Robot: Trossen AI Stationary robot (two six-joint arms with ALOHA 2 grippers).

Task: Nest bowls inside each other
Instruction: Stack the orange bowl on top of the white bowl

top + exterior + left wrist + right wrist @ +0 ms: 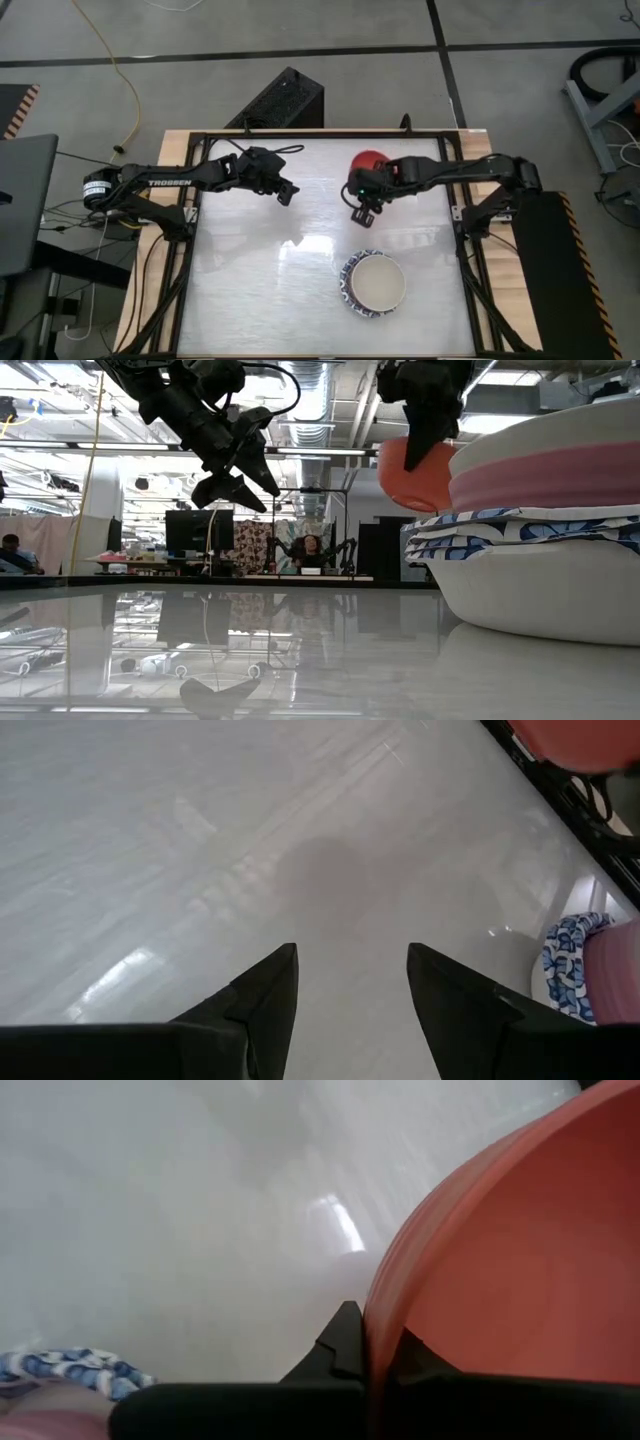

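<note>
Clearly the right gripper (365, 214) pinches the red bowl (370, 163) by its thin, stiff, slippery rim; left gripper (285, 193) hangs wide, empty.

A red bowl (370, 161) is seen, its colour reading as orange-red in the low view and salmon inside in the right wrist view. In the stack of bowls (540, 530), a plain white bowl is found at the bottom, blue-and-white patterned rims are shown above it, a pink band comes next, and a cream-white bowl is set on top. From above, the top bowl's inside is cream, ringed by the blue pattern. The table (260, 290) is glossy white. Both arms are black.
</note>
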